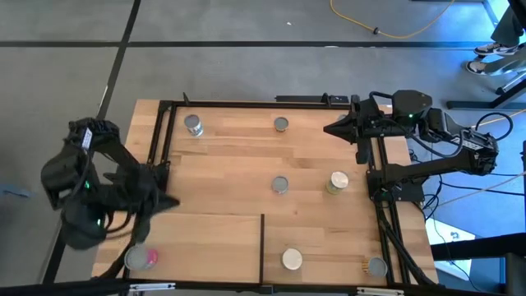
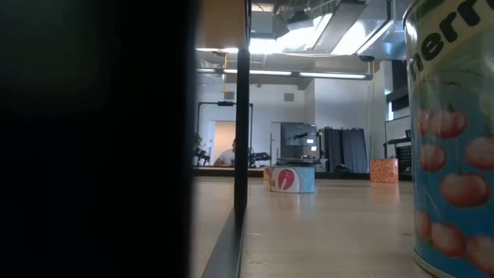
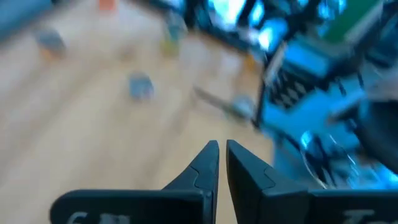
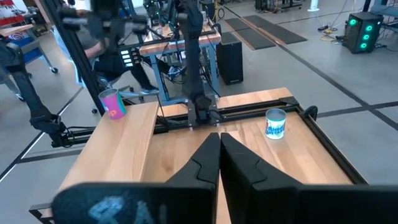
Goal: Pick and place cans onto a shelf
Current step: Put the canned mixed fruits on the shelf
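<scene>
Several cans stand on the wood tabletop: silver-topped ones point(image 1: 193, 125) point(image 1: 281, 124) point(image 1: 280, 185) point(image 1: 376, 265), a cream-topped one with a yellow-green label point(image 1: 338, 182) and a white-topped one point(image 1: 292, 260), whose cherry label fills the low view's right point(image 2: 455, 139). A pink can point(image 1: 141, 257) stands on the raised light-wood shelf point(image 1: 205, 247) at the near left. My left gripper point(image 1: 171, 201) is shut and empty at the shelf's far left edge. My right gripper point(image 1: 329, 129) is shut and empty near the table's far right, pointing toward the left edge.
A black frame point(image 1: 246, 104) runs along the table's far and side edges, and a black post point(image 2: 242, 139) stands at the shelf's right edge. The right wrist view shows the pink can point(image 4: 112, 102) and a blue-and-white can point(image 4: 275, 122). A person sits in the room beyond the table.
</scene>
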